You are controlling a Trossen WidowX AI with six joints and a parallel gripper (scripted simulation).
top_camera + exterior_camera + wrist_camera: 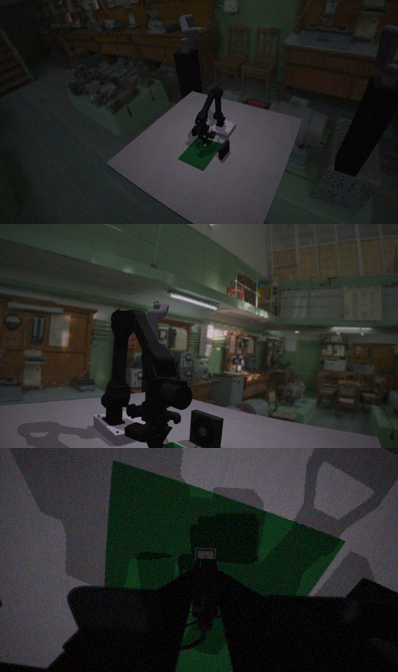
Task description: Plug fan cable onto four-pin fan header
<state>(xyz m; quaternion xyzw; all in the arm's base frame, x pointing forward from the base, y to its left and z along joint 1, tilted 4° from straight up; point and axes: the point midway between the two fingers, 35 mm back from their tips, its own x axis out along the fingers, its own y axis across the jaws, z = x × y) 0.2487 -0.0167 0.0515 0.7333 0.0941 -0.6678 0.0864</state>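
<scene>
Header (205, 554): pale, small, on green board (199, 161) (173, 445) (145, 523); its inside I cannot tell.
Gripper (204, 143) (157, 443) (205, 575): nearly closed, holding plug (203, 619).
Plug: dark, with thin black cable (194, 646).

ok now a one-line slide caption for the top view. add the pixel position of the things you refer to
Black arm with its gripper (204, 144) lowered over the green board (195, 159), fan (224, 149) upright beside it

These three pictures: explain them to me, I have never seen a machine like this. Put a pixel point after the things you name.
A black jointed arm (207, 107) (155, 354) is bolted to a pale base plate (230, 128) (107, 430) on a table (155, 166) (278, 428). The top view looks down from above; the exterior view looks across from table height; the wrist view looks past the fingers from the arm's end. On the table lies a green circuit board (199, 161) (174, 445) (145, 523), with a square fan (224, 150) (207, 428) standing beside it. The fingers are closed on something small, probably the fan's plug; it is too dark to be sure.
</scene>
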